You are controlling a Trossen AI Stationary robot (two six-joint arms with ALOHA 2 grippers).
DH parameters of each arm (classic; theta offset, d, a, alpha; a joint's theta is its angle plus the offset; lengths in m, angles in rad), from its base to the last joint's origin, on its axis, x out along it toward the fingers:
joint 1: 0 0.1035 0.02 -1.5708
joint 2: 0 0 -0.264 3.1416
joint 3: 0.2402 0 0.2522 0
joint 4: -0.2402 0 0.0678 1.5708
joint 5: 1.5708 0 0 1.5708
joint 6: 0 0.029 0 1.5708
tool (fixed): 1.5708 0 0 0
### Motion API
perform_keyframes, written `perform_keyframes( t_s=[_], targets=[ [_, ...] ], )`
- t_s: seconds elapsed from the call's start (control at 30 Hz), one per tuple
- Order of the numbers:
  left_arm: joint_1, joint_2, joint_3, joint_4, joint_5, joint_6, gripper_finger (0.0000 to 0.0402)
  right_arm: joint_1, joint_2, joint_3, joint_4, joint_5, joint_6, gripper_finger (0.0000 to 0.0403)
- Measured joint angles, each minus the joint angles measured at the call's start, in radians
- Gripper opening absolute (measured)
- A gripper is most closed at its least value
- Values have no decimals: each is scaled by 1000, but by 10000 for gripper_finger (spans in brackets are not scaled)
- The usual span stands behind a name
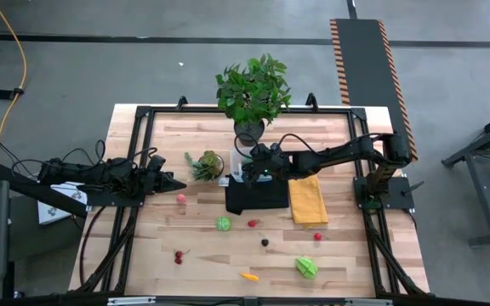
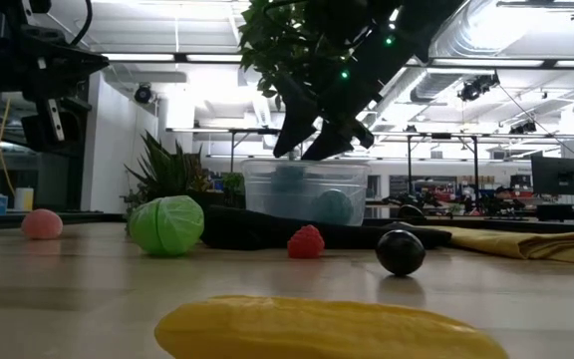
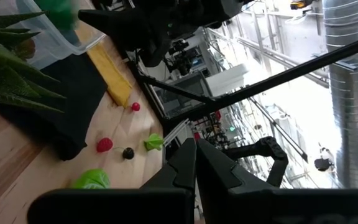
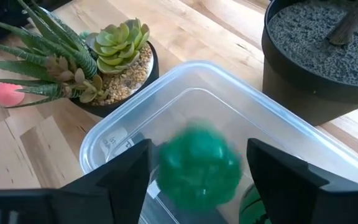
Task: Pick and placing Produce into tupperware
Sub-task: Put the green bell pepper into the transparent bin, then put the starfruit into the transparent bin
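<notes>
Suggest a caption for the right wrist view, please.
Right hand open above the tupperware, green produce ball between its fingers.

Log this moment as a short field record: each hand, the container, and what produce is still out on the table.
right hand: above the tupperware, fingers apart, a blurred dark green ball between them, apparently dropping in
left hand: shut, empty, waiting at the table's left side
tupperware contents: at least one more green piece
produce still out: green cabbage, pink ball, red berry, dark berry, cherries, yellow piece, leafy green
</notes>
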Motion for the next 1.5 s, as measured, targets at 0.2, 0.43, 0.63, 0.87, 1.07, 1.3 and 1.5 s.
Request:
perform_keyframes(
  t_s=[0.2,0.43,0.63,0.87,1.07,1.3,1.5],
  targets=[
    [0,0,0,0,0,2,1,0,0,0,0,0,3,261],
    [0,0,0,0,0,2,1,-1,-2,0,0,-6,22,261],
    [0,0,0,2,11,2,1,-1,-26,-1,6,-24,65,261],
    [0,0,0,4,19,18,1,2,-73,-1,-15,-54,68,261],
    [0,0,0,5,28,19,1,29,-130,-1,-48,-68,71,261],
    [0,0,0,10,45,20,1,79,-197,-1,-128,-145,65,261],
    [0,0,0,11,51,26,1,133,-258,-1,-191,-273,64,261]
  ],
)
